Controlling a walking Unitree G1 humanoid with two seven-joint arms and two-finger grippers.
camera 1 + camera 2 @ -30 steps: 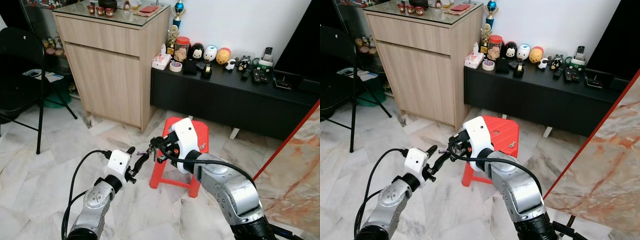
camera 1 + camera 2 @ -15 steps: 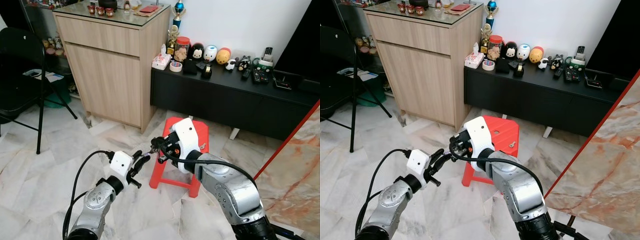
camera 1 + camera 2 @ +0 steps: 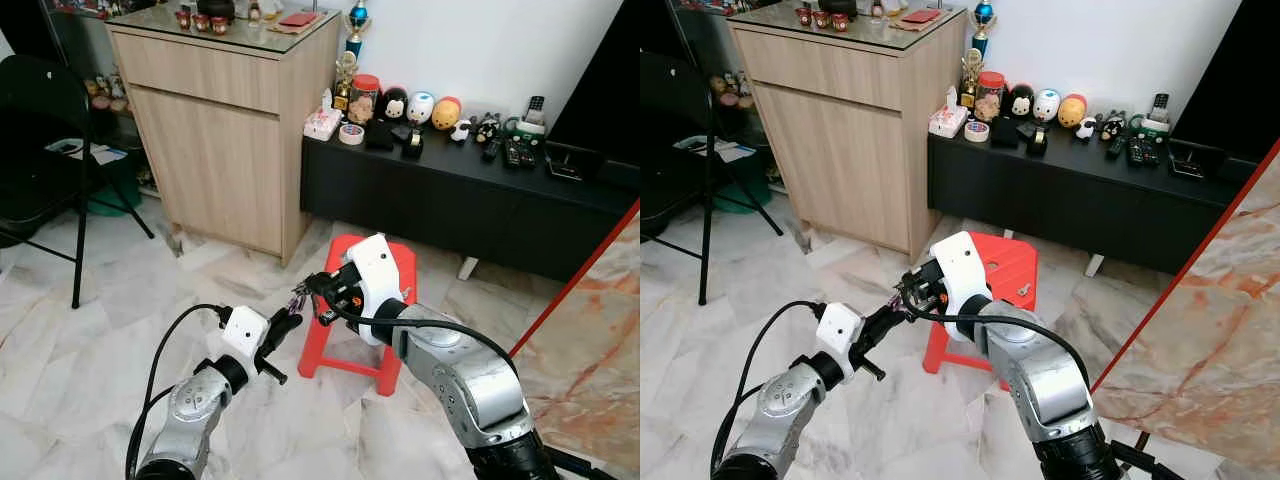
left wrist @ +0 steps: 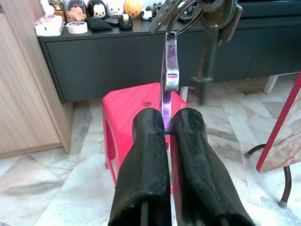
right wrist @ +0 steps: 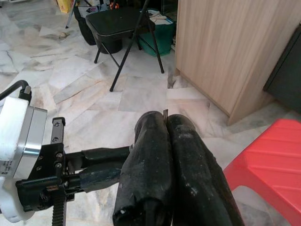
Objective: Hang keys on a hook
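My left gripper (image 4: 165,123) is nearest to me, its two rounded, matt black rubbery fingers pressed together on the flat silver blade of a key, which stands up from between the tips. That key belongs to the keys (image 4: 188,14), a small bunch of thin, shiny metal hanging from a ring; my left wrist view shows the blade clearly and the darker key hanging beside it blurred, while from my head they are only a small dark cluster (image 3: 298,298) held in the air between my two arms, above the pale veined marble floor (image 3: 70,350). My right gripper (image 5: 165,123) meets the bunch from the other side, its scuffed black fingers clenched with just a sliver of thin metal showing between the tips; the right wrist view also shows my left arm's white wrist block and black fingers lying below it. Just behind the grippers stands a red plastic stool (image 3: 392,262) with a ribbed, square top and a small hole in it. Further back is a light wood-grain cabinet (image 3: 220,130) with a glass top, and beside it a long, low black counter (image 3: 470,190) against the white wall, with round toy figures, a tape roll and remotes along its back edge. A black folding chair (image 3: 40,130) stands off to my left.
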